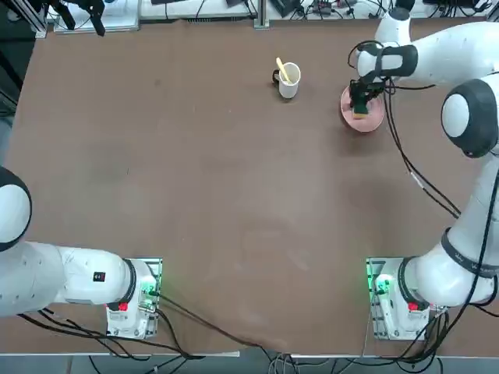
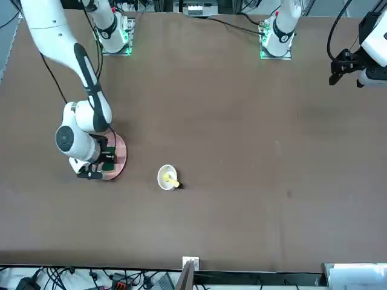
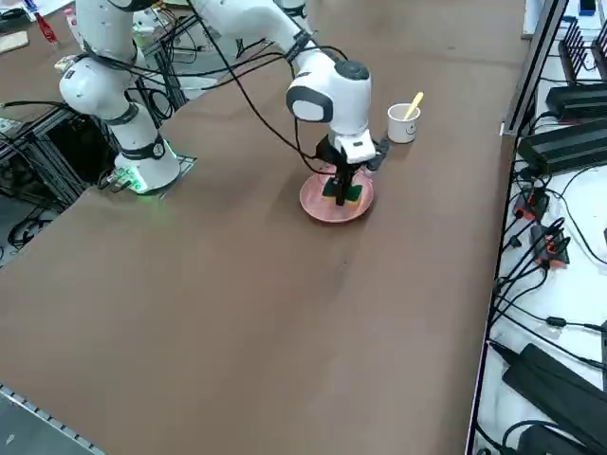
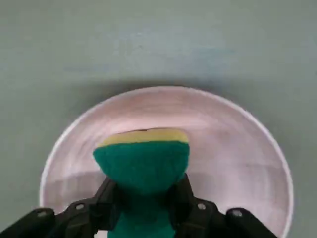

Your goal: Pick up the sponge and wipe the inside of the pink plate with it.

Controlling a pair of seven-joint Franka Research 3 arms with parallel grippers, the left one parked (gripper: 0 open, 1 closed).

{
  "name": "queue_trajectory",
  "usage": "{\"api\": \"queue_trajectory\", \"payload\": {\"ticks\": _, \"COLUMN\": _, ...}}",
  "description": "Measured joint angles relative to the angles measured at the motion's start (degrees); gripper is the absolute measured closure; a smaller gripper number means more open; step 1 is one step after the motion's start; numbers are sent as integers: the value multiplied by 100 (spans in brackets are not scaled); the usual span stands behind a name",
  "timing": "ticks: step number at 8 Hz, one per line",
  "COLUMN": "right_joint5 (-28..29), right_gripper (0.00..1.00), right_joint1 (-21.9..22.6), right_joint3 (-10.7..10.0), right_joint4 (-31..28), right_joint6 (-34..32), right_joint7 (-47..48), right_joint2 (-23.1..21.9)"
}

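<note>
The right hand (image 4: pixel 143 208) pinches the sponge (image 4: pixel 142 163), its long axis lying level between the fingers, yellow side down inside the pink plate (image 4: pixel 237 153).

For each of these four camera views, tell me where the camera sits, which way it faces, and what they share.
Top: overhead, looking down; both arms' bases at bottom.
Front: across the table, facing the robot; right arm at left.
Right side: raised, looking diagonally down at the right arm.
Right wrist: on the arm, showing right gripper squeezing the green-and-yellow sponge.
Shared: the round pale pink plate, under the sponge in every view.
</note>
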Motion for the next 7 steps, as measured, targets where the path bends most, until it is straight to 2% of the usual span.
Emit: {"api": "queue_trajectory", "payload": {"ticks": 7, "right_joint5": 0, "right_gripper": 49, "right_joint1": 182, "right_joint3": -14, "right_joint4": -71, "right_joint6": -694, "right_joint7": 288, "right_joint2": -97}}
